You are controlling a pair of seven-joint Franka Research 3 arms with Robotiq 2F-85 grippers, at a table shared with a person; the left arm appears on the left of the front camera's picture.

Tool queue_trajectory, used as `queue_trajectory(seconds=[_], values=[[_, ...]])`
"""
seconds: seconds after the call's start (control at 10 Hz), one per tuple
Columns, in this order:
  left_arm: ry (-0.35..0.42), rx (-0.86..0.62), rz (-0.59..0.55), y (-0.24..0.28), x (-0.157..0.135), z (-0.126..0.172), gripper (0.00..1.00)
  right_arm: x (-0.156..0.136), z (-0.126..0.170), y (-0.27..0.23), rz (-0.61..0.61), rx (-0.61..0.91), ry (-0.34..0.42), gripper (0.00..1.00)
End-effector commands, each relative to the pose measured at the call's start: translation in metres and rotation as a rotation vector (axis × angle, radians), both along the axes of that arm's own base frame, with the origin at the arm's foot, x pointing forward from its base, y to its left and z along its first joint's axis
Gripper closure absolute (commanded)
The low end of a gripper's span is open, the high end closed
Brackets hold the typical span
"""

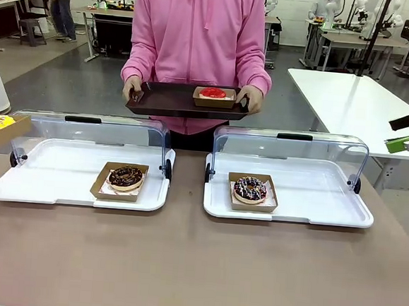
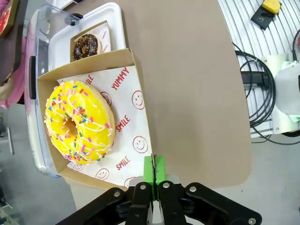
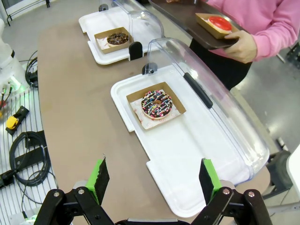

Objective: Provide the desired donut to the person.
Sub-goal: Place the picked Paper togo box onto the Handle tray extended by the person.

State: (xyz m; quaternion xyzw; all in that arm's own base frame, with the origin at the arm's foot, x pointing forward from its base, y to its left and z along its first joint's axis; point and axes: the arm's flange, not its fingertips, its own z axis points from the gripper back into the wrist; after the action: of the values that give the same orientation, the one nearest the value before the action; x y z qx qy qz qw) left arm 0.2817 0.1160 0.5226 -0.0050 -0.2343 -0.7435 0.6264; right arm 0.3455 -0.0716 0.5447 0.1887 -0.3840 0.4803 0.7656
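The person (image 1: 200, 32), in a pink hooded sweatshirt, stands at the far side holding a dark tray (image 1: 162, 101) with both hands. On the tray is a red-iced donut (image 1: 213, 93) in a cardboard box. My left gripper (image 2: 153, 169) is shut on the rim of a cardboard box (image 2: 140, 75) holding a yellow sprinkled donut (image 2: 79, 122). That box (image 1: 8, 132) hangs at the far left, above the table. My right gripper (image 3: 154, 180) is open and holds nothing, raised off the table's right side (image 1: 404, 133).
Two white display trays with raised clear lids sit on the brown table. The left tray (image 1: 47, 176) holds a chocolate donut (image 1: 125, 177) in a box. The right tray (image 1: 314, 197) holds a dark sprinkled donut (image 1: 250, 189). Cables (image 3: 28, 150) lie beside the table.
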Motion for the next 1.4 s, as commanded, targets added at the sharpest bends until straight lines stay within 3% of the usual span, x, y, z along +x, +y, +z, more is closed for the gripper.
queue_trajectory(seconds=[0.0, 1.3], values=[[-0.005, 0.005, 0.013, 0.0018, -0.0007, 0.0013, 1.00, -0.0003, -0.0014, -0.0008, 0.012, 0.005, -0.001, 0.00], [-0.005, 0.005, 0.013, 0.0018, -0.0007, 0.0013, 1.00, -0.0003, -0.0014, -0.0008, 0.012, 0.005, -0.001, 0.00]])
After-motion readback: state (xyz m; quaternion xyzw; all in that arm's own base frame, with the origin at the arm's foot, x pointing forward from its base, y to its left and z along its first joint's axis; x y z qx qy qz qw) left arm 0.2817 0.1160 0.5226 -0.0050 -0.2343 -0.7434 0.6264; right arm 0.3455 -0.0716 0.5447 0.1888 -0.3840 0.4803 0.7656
